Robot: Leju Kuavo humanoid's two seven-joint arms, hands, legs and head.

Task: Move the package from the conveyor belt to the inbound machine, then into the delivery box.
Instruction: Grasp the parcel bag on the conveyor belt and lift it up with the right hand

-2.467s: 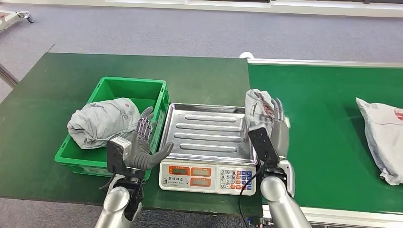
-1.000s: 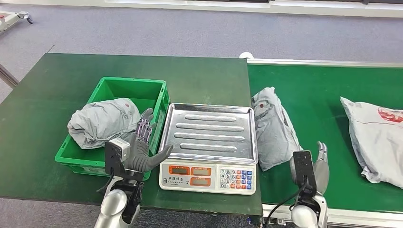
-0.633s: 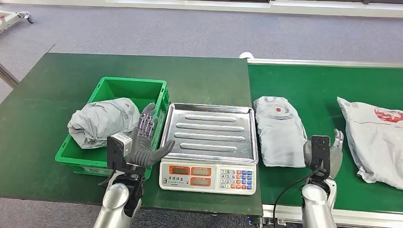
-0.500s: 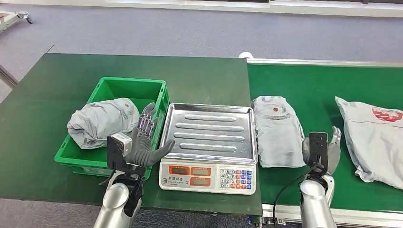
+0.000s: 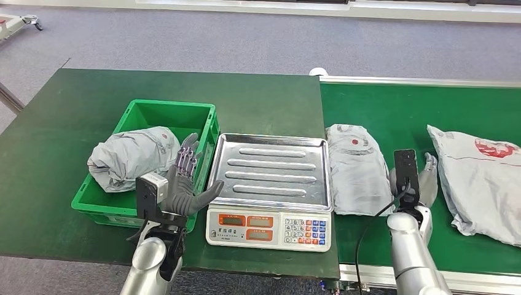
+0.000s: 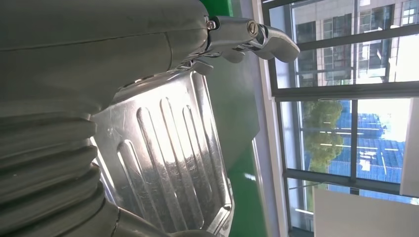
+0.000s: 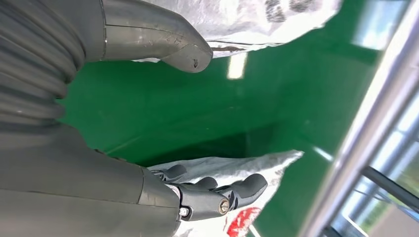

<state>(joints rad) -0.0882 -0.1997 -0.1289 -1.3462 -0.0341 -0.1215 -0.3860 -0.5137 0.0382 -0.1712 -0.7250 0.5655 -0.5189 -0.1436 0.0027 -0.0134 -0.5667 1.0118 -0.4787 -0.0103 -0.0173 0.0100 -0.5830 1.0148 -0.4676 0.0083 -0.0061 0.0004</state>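
I see the package (image 5: 356, 169) lying flat on the green conveyor belt (image 5: 399, 110), just beside the right edge of the scale's steel tray (image 5: 270, 172). My right hand (image 5: 424, 181) hangs over the belt in the gap between that package and a second grey package (image 5: 482, 181) further right. Its fingers are spread and it holds nothing; in the right wrist view the thumb (image 7: 163, 42) points toward the near package (image 7: 237, 19) while the fingers (image 7: 217, 195) lie over the edge of the second package (image 7: 232, 170), green belt (image 7: 163, 108) between them. I cannot tell whether any finger touches either bag.

The inbound machine (image 5: 269, 206), a weighing scale with keypad and orange displays, sits at the table's front edge with its tray bare. My left hand (image 5: 184, 181) is raised between the green delivery box (image 5: 206, 132) and the scale, palm toward the tray, fingers apart, gripping nothing. The left wrist view shows the ribbed tray (image 6: 168, 158) close under that hand (image 6: 99, 44).

A crumpled grey bag (image 5: 132, 157) already sits in the box, bulging over its near left wall. The raised rim of the tray stands between the package and the weighing surface.
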